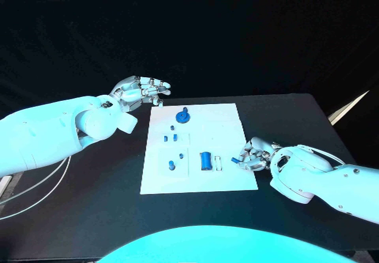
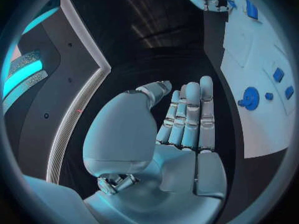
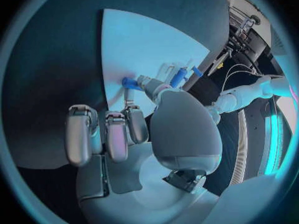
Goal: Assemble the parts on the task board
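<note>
At the right edge of the task board (image 1: 197, 186), my right hand (image 1: 257, 156) pinches a small blue part (image 1: 235, 160) between thumb and a finger, low over the white surface. A blue cylinder (image 1: 205, 160) lies just beside it. My left hand (image 1: 141, 93) hovers released near the board's far left corner, close to the blue gear (image 1: 182, 115).

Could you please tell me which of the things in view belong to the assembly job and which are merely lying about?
Belonging to the job:
task board
blue gear
blue cylinder
small blue part at the right hand fingertips
left hand, open beside the board

Lying about:
nothing on the black table
</note>
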Motion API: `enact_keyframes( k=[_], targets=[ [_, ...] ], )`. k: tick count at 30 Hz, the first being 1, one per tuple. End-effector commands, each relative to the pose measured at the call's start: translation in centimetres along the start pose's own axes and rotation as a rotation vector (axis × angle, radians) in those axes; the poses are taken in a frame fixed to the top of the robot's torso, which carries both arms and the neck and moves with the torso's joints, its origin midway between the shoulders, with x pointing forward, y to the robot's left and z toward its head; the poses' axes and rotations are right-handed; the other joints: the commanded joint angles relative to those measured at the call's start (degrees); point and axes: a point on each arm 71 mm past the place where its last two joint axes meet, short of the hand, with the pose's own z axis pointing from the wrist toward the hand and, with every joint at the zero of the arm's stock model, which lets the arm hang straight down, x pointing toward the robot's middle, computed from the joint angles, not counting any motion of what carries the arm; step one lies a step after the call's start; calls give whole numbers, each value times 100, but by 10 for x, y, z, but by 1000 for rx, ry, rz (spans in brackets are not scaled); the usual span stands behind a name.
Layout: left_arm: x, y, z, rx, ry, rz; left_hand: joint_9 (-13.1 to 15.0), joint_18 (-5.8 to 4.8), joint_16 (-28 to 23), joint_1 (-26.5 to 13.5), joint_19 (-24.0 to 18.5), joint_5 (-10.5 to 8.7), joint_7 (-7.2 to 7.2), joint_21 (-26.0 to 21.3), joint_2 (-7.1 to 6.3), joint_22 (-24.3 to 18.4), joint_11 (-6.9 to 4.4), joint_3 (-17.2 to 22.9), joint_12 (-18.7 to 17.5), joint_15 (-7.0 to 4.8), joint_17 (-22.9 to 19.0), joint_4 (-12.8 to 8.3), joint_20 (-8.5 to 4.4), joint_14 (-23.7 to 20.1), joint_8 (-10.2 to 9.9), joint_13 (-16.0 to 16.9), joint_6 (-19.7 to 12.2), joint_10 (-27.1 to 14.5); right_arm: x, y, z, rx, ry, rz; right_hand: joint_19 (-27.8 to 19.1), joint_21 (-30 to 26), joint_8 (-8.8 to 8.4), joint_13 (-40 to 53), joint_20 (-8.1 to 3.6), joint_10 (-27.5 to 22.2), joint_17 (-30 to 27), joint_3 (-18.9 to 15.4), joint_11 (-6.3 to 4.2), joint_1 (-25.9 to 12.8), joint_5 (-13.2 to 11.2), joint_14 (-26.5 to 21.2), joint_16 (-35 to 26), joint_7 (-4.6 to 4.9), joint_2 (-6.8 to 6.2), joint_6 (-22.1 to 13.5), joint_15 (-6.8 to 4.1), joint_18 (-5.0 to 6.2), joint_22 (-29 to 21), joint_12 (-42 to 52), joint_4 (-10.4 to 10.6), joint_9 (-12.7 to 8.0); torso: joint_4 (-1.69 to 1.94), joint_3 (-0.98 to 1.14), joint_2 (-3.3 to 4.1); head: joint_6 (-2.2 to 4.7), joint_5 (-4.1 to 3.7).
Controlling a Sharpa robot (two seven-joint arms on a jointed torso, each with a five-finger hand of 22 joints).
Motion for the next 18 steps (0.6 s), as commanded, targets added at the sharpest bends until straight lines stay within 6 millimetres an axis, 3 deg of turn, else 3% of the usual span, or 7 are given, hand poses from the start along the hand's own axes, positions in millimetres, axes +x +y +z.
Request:
enact_keyframes(
  k=[1, 12, 18],
  targets=[
    [1, -1, 1, 3, 4, -2, 90, -12, -64, -72, 91, 16, 9, -92, -6, -62, 23, 26, 91, -8, 21, 64, 2, -32, 134, 87, -70, -48, -2, 7, -3, -10, 10, 42, 404, 181, 141, 937, -73, 110, 1280, 585, -63, -135, 355, 544, -19, -62, 116, 79, -26, -68, 1383, 148, -56, 158, -8, -9, -4, 0, 3],
    [2, -1, 1, 3, 7, -3, 90, -11, -64, -63, 94, 17, 8, -92, -4, -62, 23, 29, 92, -9, 21, 58, 1, -33, 136, 87, -70, -48, 6, 30, -4, -33, 77, 119, 404, 180, 166, 943, -73, 120, 1288, 611, -62, -393, 334, 546, -15, -63, 70, 75, -25, -68, 1383, 159, -41, 203, -4, -4, 5, 0, 1],
    [3, -1, 1, 3, 8, -3, 90, -11, -64, -63, 94, 17, 8, -92, -4, -62, 23, 29, 92, -9, 21, 58, 1, -33, 136, 87, -70, -48, 11, 37, 0, -26, 83, 136, 408, 193, 167, 957, -70, 135, 1296, 574, -58, -793, 58, 548, -10, -62, 84, 87, -21, -70, 1385, 184, 119, 223, -3, -1, 4, 0, 14]
  ],
)
